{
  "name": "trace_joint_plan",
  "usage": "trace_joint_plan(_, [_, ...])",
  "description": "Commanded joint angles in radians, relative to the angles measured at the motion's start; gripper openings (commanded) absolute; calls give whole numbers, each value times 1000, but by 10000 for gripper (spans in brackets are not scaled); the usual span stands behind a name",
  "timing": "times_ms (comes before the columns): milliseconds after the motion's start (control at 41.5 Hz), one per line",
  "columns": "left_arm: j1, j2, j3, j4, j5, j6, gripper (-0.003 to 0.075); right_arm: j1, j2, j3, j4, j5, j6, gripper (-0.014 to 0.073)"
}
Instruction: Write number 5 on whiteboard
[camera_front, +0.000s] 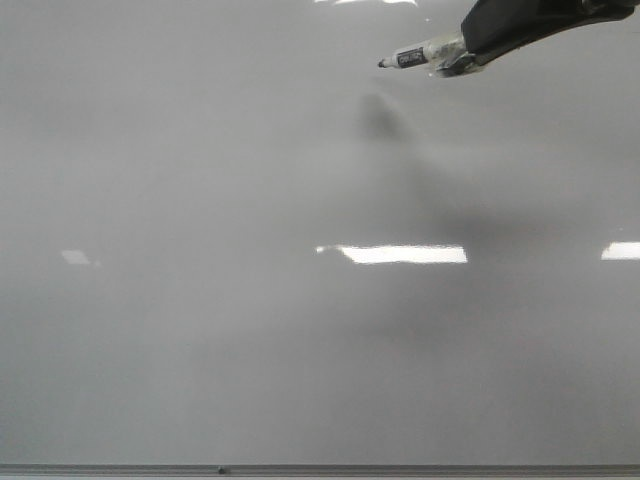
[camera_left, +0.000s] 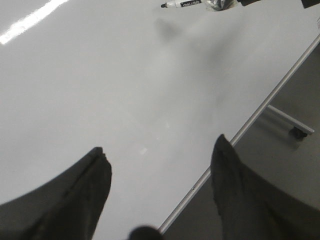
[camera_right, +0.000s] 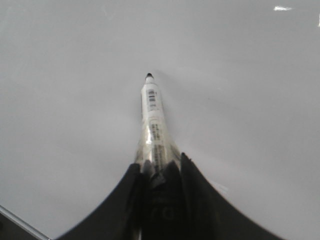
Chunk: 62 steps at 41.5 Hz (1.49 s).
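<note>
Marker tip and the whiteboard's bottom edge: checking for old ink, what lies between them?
Only bare whiteboard with light reflections between the marker and the metal edge, in the front view.

Soft, dim light; white glare bars on the whiteboard (camera_front: 200, 350), blurred shadows.

Whiteboard (camera_front: 250, 330) fills nearly the whole front view, w/ its metal edge (camera_front: 320, 469) along the near side. Marker (camera_front: 415, 56) sits at the far right, tip pointing left, held above the board in the right gripper (camera_front: 470, 50), which comes in from the far-right corner. Marker's shadow (camera_front: 380, 115) falls on the board just nearer than the tip, apart from it. Left gripper (camera_left: 160, 185) hangs over the board's edge, well apart from the marker. Beyond that edge, a wheeled stand foot (camera_left: 292, 125) on the floor.
</note>
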Motion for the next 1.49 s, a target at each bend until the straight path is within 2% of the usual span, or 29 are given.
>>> trace_joint_plan(0, [2, -12, -26, -30, -71, -9, 428, 2, 8, -40, 2, -94, -6, -70])
trace_joint_plan(120, [2, -12, -26, -30, -73, -9, 428, 2, 47, -40, 2, -79, -8, -70])
trace_joint_plan(289, [2, -12, -26, -30, -76, -9, 428, 29, 98, -40, 2, 21, -38, -70])
trace_joint_plan(410, [2, -12, -26, -30, -76, -9, 428, 39, 102, -44, 2, 18, -66, -70])
trace_joint_plan(530, [2, -12, -26, -30, -76, -9, 428, 17, 94, -52, 1, 37, -66, -69])
trace_joint_plan(771, [2, -12, -26, -30, -76, -9, 428, -39, 88, -39, 0, 169, -68, -69])
trace_joint_plan(1133, [2, -12, -26, -30, -82, -9, 428, 52, 158, -10, 1, 34, -69, -69])
trace_joint_plan(1470, [2, -12, -26, -30, -92, -9, 428, 42, -69, -10, -14, 64, -113, -69])
